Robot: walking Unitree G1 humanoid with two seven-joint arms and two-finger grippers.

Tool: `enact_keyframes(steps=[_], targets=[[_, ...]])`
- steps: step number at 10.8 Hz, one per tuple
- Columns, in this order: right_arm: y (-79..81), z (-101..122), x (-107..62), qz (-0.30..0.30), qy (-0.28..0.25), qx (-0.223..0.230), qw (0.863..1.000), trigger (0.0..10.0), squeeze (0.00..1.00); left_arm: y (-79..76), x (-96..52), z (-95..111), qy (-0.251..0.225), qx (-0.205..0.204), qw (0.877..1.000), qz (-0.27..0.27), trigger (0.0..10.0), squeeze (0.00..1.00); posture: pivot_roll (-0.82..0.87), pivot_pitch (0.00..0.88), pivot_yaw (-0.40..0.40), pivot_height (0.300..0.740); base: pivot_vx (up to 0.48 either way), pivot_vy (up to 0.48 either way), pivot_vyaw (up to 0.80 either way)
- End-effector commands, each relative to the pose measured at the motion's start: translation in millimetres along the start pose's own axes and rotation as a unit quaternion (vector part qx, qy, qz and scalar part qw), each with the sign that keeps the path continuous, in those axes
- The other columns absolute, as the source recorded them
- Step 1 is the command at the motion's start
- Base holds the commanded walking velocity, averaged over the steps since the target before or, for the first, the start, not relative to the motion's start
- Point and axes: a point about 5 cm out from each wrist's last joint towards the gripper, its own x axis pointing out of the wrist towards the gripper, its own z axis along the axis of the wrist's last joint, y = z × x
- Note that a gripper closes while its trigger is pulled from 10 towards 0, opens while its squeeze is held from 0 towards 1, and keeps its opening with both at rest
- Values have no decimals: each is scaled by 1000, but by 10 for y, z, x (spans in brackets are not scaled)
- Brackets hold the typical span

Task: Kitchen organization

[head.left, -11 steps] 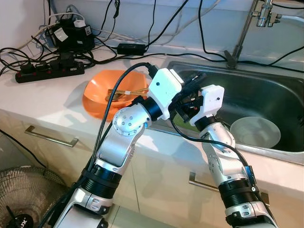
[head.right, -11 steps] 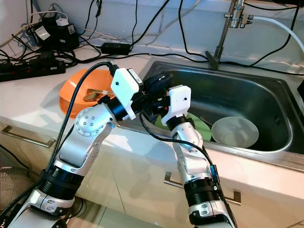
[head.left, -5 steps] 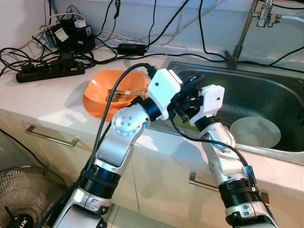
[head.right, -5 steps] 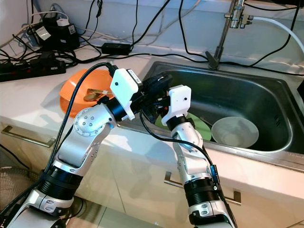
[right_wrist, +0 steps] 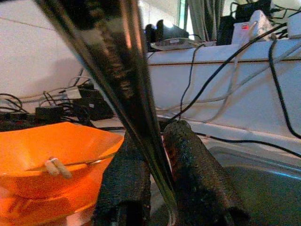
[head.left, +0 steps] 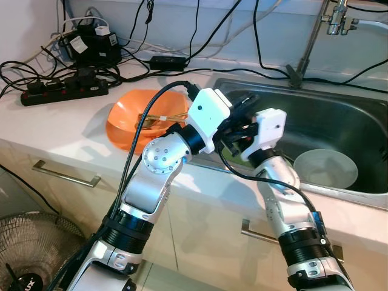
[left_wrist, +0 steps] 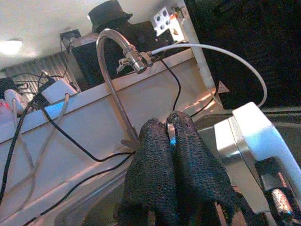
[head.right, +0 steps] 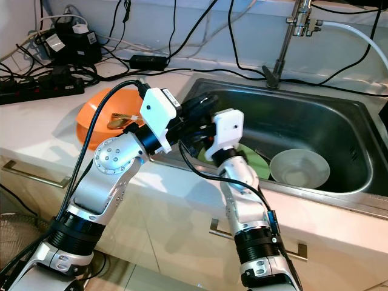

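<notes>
Starting at upper left of the left eye view: a power strip (head.left: 60,91) amid cables, then an orange bowl (head.left: 124,130) on the counter with chopsticks (head.left: 160,117) lying inside. Moving to centre frame, just over the near left rim of the sink (head.left: 339,115): both wrists crowded together, with the left gripper (left_wrist: 170,127) pressed together on a sliver of bright metal at its tips, apparently one end of the metal utensil (right_wrist: 117,70). Next to it, the right gripper (right_wrist: 160,134) pinching that same dark, glossy shaft, seen slanting up past the fingers (right_wrist: 188,160) in the right wrist view. Hard to tell what kind of utensil; its ends hidden. Likely light, rigid and thin, and slick where polished, so prone to swivel or slide in a two-finger pinch. Best taken mid-shaft, squarely across the pads, rather than at a tip. Not fragile, though noisy if dropped into steel. Further right, low in the sink: a green plate (head.right: 254,160) and a white bowl (head.left: 324,168).
</notes>
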Motion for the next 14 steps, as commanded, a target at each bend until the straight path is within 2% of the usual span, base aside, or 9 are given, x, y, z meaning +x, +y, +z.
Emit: enact_keyframes(steps=[1, 4, 5, 12, 13, 14], targets=[[39, 113, 41, 8, -26, 3, 1000, 0, 0, 45, -20, -54, 15, -1, 1000, 17, 10000, 0, 169, 0, 43, 740, 0, 0, 0], [34, 111, 33, 7, -27, 3, 1000, 0, 0, 133, -56, -64, 19, 2, 999, 41, 10000, 0, 167, 0, 45, 740, 0, 0, 0], [33, 108, 30, 7, -27, 3, 1000, 0, 0, 170, -74, -79, 22, 3, 998, 53, 10000, 1000, 168, 0, 45, 740, 0, 0, 0], [-52, 76, 24, -14, -15, -2, 1000, 0, 0, 286, -129, -44, 6, -10, 996, 94, 10000, 1000, 166, 0, 45, 740, 0, 0, 0], [-108, 77, 41, -26, -10, -8, 1000, 0, 0, 317, -163, -46, 5, -14, 995, 103, 10000, 0, 170, 0, 43, 740, 0, 0, 0], [-213, 88, 74, -49, -1, -23, 999, 7373, 0, 342, -214, -74, 11, -19, 993, 114, 10000, 0, 168, 0, 42, 740, 0, 0, 0]])
